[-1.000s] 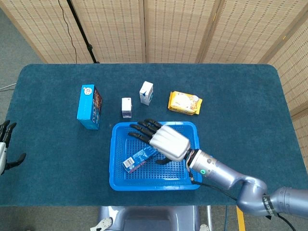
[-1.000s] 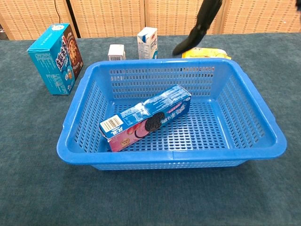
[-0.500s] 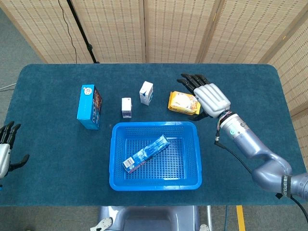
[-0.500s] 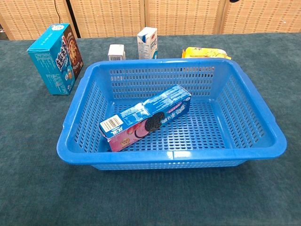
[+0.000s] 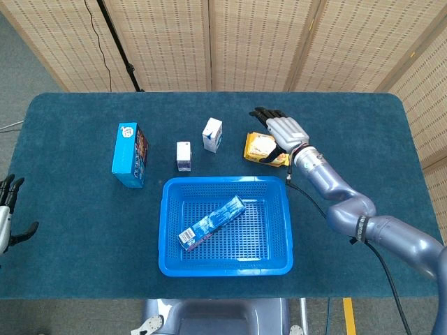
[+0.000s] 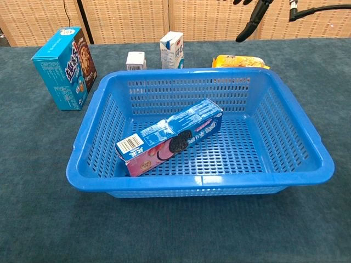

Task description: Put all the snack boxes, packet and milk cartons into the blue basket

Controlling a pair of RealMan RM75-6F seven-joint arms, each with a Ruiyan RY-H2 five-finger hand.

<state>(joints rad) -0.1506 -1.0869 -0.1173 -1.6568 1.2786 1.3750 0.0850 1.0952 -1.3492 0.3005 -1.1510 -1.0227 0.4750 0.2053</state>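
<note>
The blue basket (image 5: 167, 230) (image 6: 307, 148) sits at the table's near middle with a cookie box (image 5: 211, 222) (image 6: 170, 137) lying slantwise inside. Behind it stand a small milk carton (image 5: 184, 155) (image 6: 135, 60) and a taller milk carton (image 5: 212, 134) (image 6: 171, 49). A blue snack box (image 5: 129, 154) (image 6: 64, 67) stands at the left. The yellow packet (image 5: 260, 148) (image 6: 239, 61) lies behind the basket's right corner. My right hand (image 5: 281, 131) (image 6: 252, 19) hovers over the packet with its fingers spread and nothing in them. At the far left edge, off the table, my left hand (image 5: 7, 216) is open and empty.
Dark teal cloth covers the table (image 5: 70, 237). Wicker screens (image 5: 244, 42) stand behind it, and a black stand leg (image 5: 119, 49) leans at the back left. The right arm (image 5: 349, 209) crosses the table's right side.
My right hand has left the basket, swung back and right, and now hangs over the yellow packet, drawn in a little toward it. The cookie box stays in the basket. The left hand barely shifted.
</note>
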